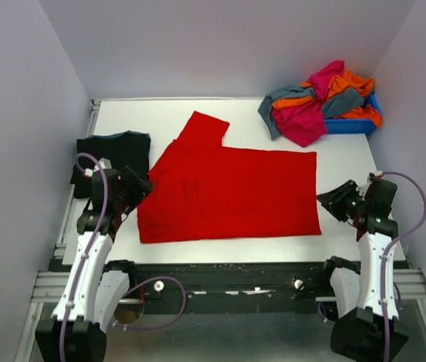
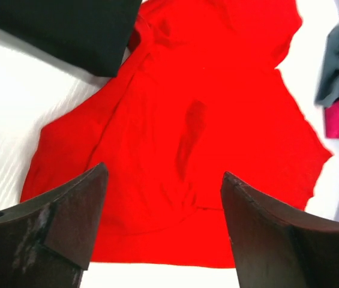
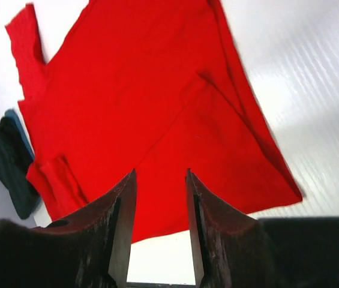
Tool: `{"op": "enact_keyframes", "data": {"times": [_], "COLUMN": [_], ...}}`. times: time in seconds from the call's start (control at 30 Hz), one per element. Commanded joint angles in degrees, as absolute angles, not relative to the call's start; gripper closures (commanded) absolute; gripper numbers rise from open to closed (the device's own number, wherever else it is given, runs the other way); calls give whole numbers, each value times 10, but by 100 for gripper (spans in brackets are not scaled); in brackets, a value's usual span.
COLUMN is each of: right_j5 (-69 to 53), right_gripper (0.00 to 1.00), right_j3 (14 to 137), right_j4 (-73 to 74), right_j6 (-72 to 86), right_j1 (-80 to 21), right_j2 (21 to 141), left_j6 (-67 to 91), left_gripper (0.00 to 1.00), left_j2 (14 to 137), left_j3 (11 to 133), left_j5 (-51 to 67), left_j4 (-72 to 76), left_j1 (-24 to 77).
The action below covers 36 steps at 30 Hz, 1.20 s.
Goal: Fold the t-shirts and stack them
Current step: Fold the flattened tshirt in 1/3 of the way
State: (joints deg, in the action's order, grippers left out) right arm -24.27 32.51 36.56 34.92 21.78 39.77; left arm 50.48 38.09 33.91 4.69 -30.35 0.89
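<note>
From above, the red t-shirt (image 1: 228,192) lies spread flat, seemingly laid out for folding. Left of it, the folded black t-shirt (image 1: 114,151) likely starts the stack. Past its far right corner a heap of t-shirts (image 1: 314,105) waits over the blue bin (image 1: 356,125). The left gripper (image 1: 141,185) hangs at its left edge, the right gripper (image 1: 335,202) just off its right edge.

Left wrist: jaws wide apart, empty.

Right wrist: jaws narrowly apart, empty.

Both white, black-jointed arms (image 1: 84,264) carry purple cables (image 1: 106,192); the left gripper (image 2: 163,173) is dark, scuffed.
</note>
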Motion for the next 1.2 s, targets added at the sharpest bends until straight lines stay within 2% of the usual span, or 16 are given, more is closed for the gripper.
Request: {"op": "enact_keyframes", "data": {"times": [0.0, 0.1, 0.2, 0.27, 0.53, 0.83, 1.17], "right_j5": [-313, -323, -277, -271, -217, -201, -195], "right_gripper": [54, 58, 58, 63, 63, 64, 67], "right_j3": [344, 358, 404, 428, 564, 745, 859], "right_j4": [272, 222, 202, 172, 107, 105, 134], "right_j6": [289, 284, 285, 297, 328, 332, 319], "right_j1": [199, 143, 4, -62, -260, -351, -373], "right_j2": [455, 504, 591, 652, 854, 1058, 1175], "left_j6": [422, 410, 407, 401, 389, 362, 349], "left_gripper": [18, 23, 27, 32, 37, 42, 46], "left_j2": [495, 557, 604, 630, 708, 817, 923], "left_j3": [372, 402, 412, 417, 419, 473, 543], "left_j5": [93, 48, 29, 27, -18, -45, -76], "left_j4": [-191, -178, -156, -142, -100, -99, -129], "left_j1": [25, 54, 65, 67, 71, 87, 91]}}
